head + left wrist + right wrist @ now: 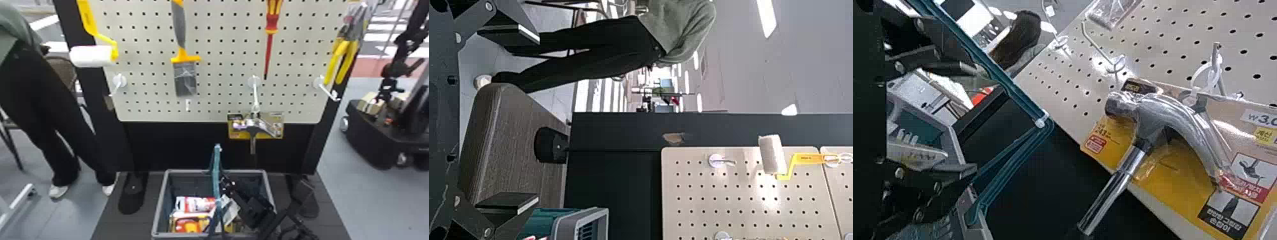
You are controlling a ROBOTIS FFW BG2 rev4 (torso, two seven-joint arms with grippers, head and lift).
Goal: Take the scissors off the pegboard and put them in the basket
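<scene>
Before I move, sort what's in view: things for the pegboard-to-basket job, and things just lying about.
The job: pegboard, basket, right hand over it; perhaps the white packet near that hand, but I can't tell what it holds.

Just about: paint roller, brush, screwdriver, pliers, hammer, all hanging.

Head view peering forward and down over pegboard and basket, left wrist view well back, facing the pegboard's left side, both catching the paint roller, right wrist view in tight, sharing the hammer with the head's
</scene>
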